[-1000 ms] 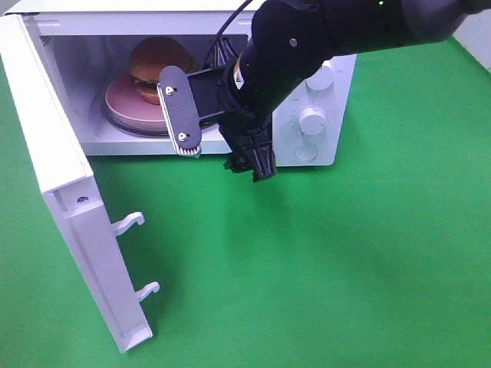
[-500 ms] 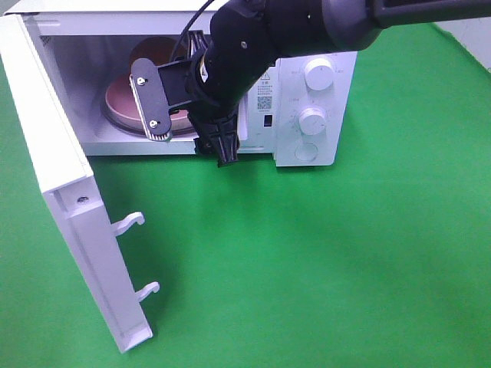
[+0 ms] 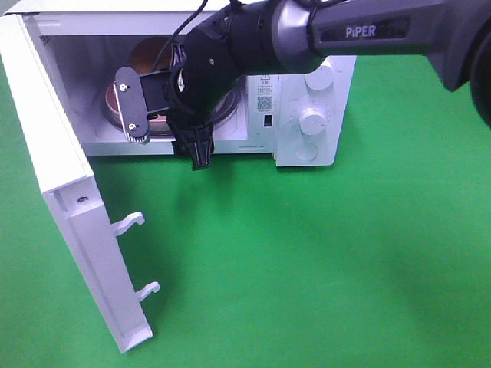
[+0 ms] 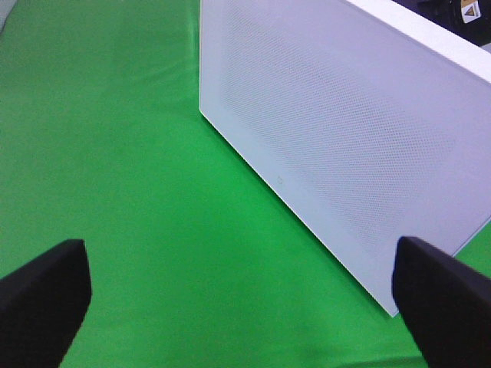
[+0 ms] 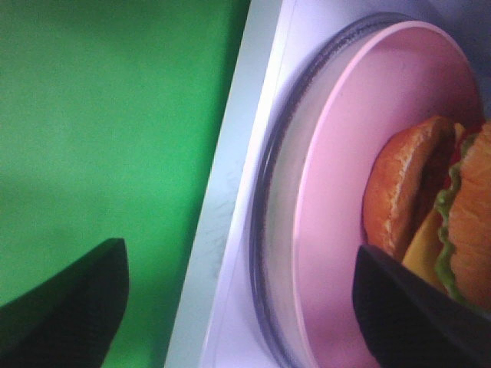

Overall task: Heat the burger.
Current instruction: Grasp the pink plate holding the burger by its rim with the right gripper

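The burger [image 3: 150,52] sits on the round pink plate [image 3: 111,101] inside the open microwave [image 3: 307,115], mostly hidden by my right arm. In the right wrist view the burger [image 5: 430,207] shows its orange-brown bun, green lettuce and yellow cheese on the pink plate [image 5: 337,230], which rests on the glass turntable. My right gripper [image 3: 169,152] is open and empty in front of the microwave's opening, and it also shows in the right wrist view [image 5: 238,307]. My left gripper [image 4: 238,307] is open and empty over the green cloth.
The microwave door [image 3: 69,199] stands swung open to the left, with two white latch hooks [image 3: 130,222]. A white mesh-patterned panel of the microwave [image 4: 345,138] shows in the upper right of the left wrist view. Green cloth [image 3: 322,261] covers the table.
My right gripper has moved left across the microwave's front, from near the control panel to the opening. It now hides more of the burger and plate. The door has not moved.
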